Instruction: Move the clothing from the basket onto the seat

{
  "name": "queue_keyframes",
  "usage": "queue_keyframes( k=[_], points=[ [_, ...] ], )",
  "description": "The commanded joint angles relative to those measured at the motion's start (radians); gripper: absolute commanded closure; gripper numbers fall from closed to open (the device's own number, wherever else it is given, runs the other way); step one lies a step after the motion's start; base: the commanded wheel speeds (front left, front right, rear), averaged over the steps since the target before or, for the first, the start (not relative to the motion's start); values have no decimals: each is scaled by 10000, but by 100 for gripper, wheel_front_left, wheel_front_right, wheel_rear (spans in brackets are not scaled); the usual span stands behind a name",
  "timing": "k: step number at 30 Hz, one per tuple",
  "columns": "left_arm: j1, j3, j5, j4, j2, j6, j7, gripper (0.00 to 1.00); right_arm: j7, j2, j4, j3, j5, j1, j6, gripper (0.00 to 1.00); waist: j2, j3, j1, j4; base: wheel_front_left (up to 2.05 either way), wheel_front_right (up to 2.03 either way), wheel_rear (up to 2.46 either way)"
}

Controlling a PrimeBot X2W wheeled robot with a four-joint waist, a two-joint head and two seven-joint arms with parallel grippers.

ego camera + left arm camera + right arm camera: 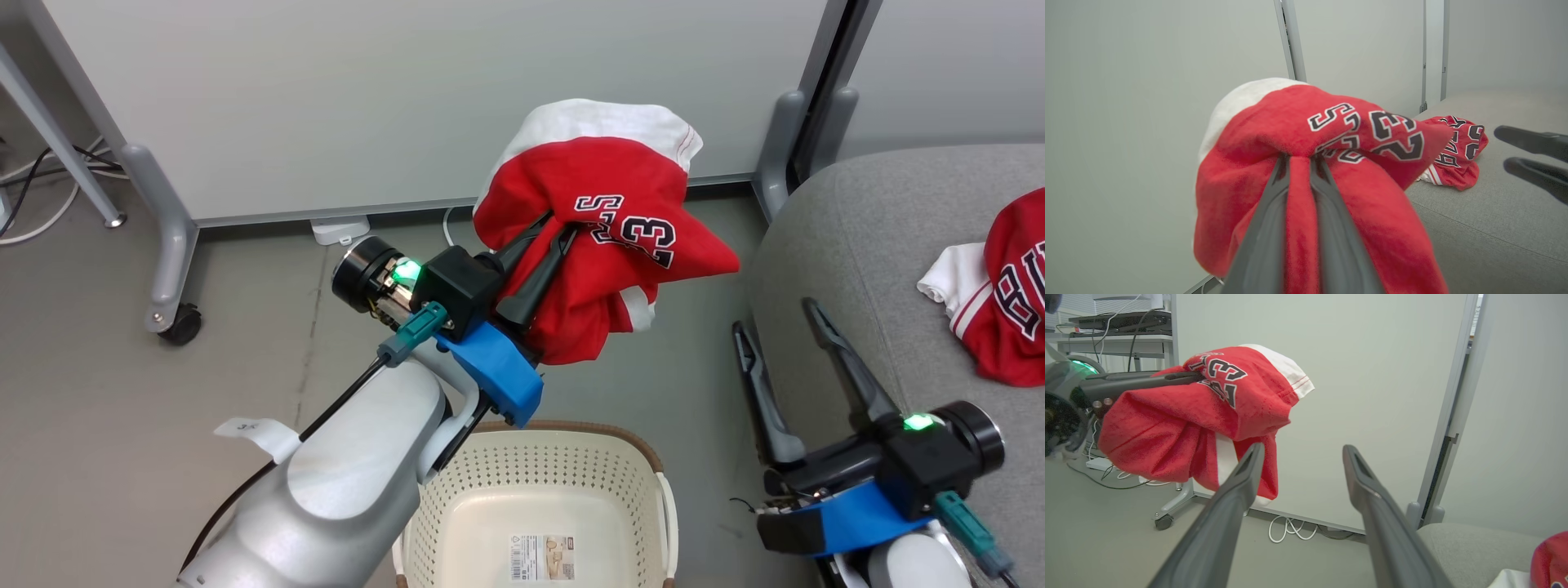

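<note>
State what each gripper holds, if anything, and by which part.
Left gripper pinches the red-and-white lettered jersey by a bunched fold beside its numbers; right gripper holds nothing.

Basket [571, 429] on the floor [122, 367], dead ahead of me, low centre. My left gripper [558, 231] is above and just past its far rim. A jersey [604, 188] is bunched around the fingertips, off the floor, between the basket and the panel [408, 98] behind. Seat [857, 245] is right of the basket. My right gripper [774, 317] is at the seat's left edge, well right of the jersey. Other jersey [1012, 302] lies on the seat, far right, apart from my right gripper. Caster leg [181, 322] of the panel stands on the floor, left.
</note>
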Motion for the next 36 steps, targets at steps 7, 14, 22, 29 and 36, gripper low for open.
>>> queue_keyframes(
  k=[7,14,22,29,36],
  points=[
    [-116,-47,62,-206,54,58,41,100,-8,-567,508,915,-114,-816,3,0,-1,199,0,117,0,0,0],
    [-274,-183,88,-316,-45,95,50,100,-7,-954,1509,1910,-285,-1747,3,0,-1,398,0,308,0,0,0],
    [-473,-451,164,-320,-277,26,14,100,-6,-983,2898,2602,-670,-2954,3,0,-1,634,0,540,0,0,0],
    [-655,-694,161,-231,-532,-33,-38,100,-6,-528,3842,2510,-768,-3621,3,0,-1,802,0,753,0,0,0],
    [-704,-841,101,-135,-624,-86,-96,100,-6,-283,4432,2392,-730,-3877,3,74,-1,825,0,872,0,0,0]
  ],
)
